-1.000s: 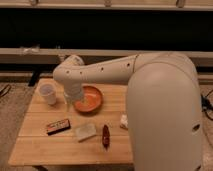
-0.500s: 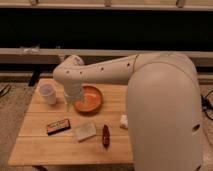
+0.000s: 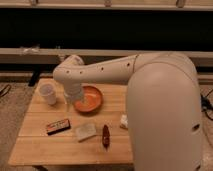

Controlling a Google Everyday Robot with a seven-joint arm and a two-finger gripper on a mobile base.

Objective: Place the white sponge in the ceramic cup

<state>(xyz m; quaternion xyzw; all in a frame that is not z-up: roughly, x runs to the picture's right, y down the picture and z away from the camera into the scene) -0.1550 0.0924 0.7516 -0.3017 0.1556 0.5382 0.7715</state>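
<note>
The gripper (image 3: 74, 103) hangs over the left rim of the orange bowl (image 3: 95, 100), well above the wooden table (image 3: 35, 150). It is part open, and the white sponge (image 3: 85, 131) is plainly not in it. The sponge lies flat on the wood on the near side of the bowl, with nothing touching it. The ceramic cup (image 3: 48, 93) stands upright to the left of the bowl, a little apart from it. By my reckoning both steps, the pickup and the drop, are not yet done.

I see 3 ways this could go wrong:

- **Knocking the bowl:** a careless descent toward the sponge could clip the bowl and shove it.
- **Picking the wrong thing:** the sponge has neighbours. A black-and-orange bar (image 3: 58, 126) lies near-left of the bowl, a small red object (image 3: 105, 136) near-right, and a white lump (image 3: 124, 121) to its right. A slightly off descent could nudge or pinch one of them.
- **Missing the cup:** the sponge looks wide against the cup's mouth, so it could bridge the rim or tip the light cup over.
</note>
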